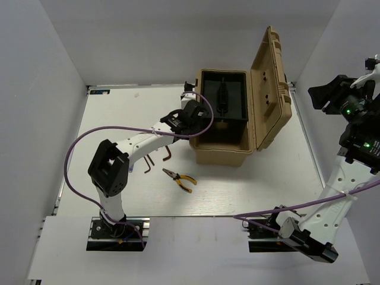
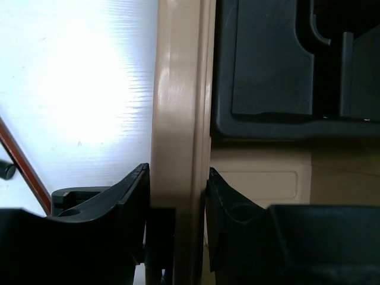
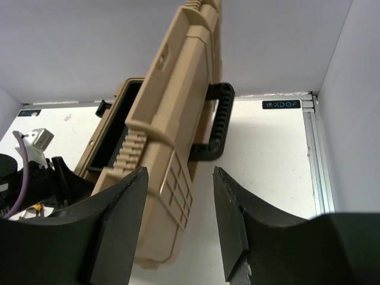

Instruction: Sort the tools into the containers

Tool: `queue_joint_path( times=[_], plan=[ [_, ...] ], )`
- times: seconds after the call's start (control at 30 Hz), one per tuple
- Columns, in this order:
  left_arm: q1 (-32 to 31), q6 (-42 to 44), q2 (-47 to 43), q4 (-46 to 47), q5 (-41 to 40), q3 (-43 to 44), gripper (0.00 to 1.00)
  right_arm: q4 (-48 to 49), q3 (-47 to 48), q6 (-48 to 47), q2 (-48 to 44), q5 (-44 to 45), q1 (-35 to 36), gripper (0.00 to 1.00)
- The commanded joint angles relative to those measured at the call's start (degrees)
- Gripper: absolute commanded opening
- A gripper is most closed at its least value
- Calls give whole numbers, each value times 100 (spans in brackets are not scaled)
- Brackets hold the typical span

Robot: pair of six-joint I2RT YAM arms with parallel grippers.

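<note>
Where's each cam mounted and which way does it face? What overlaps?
Top external: above and behind both arms, looking down on the table and toolbox.
Left wrist: at the toolbox's left wall, facing it; left tool grips that wall.
Right wrist: raised at right, facing the open lid; right tool open.
Shared: all three see the toolbox.

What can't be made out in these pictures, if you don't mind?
Top view: what lies in the black tray, dark on dark.
Right wrist view: toolbox interior, mostly behind the raised lid.
Left wrist view: whether the left gripper squeezes the toolbox wall; jaws' contact shadowed.
</note>
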Motion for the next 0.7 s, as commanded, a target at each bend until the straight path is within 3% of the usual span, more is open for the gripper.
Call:
queue_joint_path(
  times=[0.0,0.27,0.3,0.33,0.37,0.5,0.67],
  plan=[
    [297,-1218,135,-979,-650,-374,0,152,-62,-83,-171,-81,-25,54],
    [297,-937,566,-1050,-518,74,0,108,-202,-206,-215,-81,-25,54],
    [297,-884,566,-1050,-466,75,4,117,-220,-198,-223,-63,-25,54],
    [297,-884,566,-1050,-413,75,9,117,-238,-250,-223,-54,-25,54],
    [297,-814,566,-971,-412,-4,26,125,-281,-250,-241,-54,-25,54],
    [297,-630,392,-909,-412,-66,63,125,-326,-242,-258,-72,-25,54],
    [297,-121,-13,-856,-351,-14,81,134,-378,-233,-259,-160,-25,54]
  ],
)
